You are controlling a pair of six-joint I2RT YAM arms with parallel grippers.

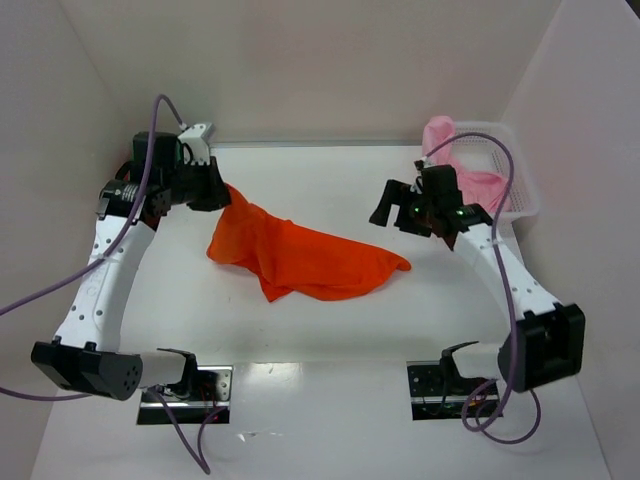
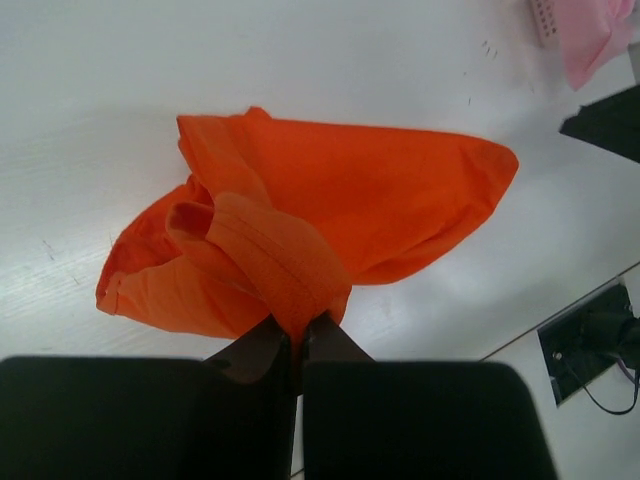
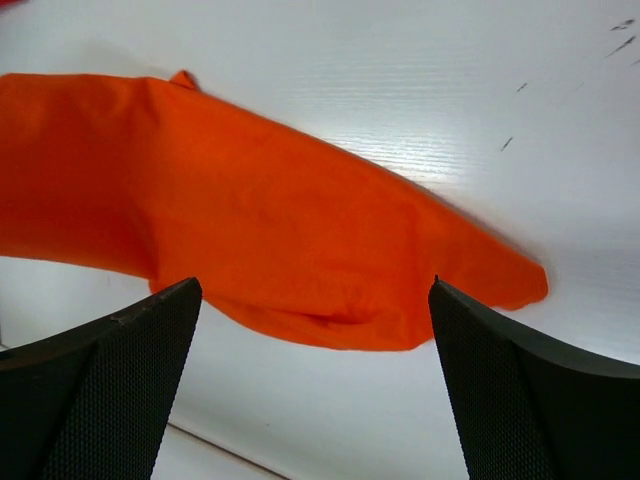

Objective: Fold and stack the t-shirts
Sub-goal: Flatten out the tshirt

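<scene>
An orange t-shirt (image 1: 300,258) lies crumpled across the middle of the white table, one corner lifted at its left end. My left gripper (image 1: 213,190) is shut on that corner; in the left wrist view the orange t-shirt (image 2: 330,215) runs as a folded band into the closed jaws of the left gripper (image 2: 298,335). My right gripper (image 1: 393,205) hovers above and right of the shirt's right tip, open and empty. In the right wrist view the orange t-shirt (image 3: 250,220) lies below the wide-spread right gripper (image 3: 315,290). A pink t-shirt (image 1: 470,175) hangs from the basket.
A white lattice basket (image 1: 522,190) stands at the back right against the wall, behind my right arm. White walls close the table on the left, back and right. Two black mounting plates (image 1: 190,385) sit at the near edge.
</scene>
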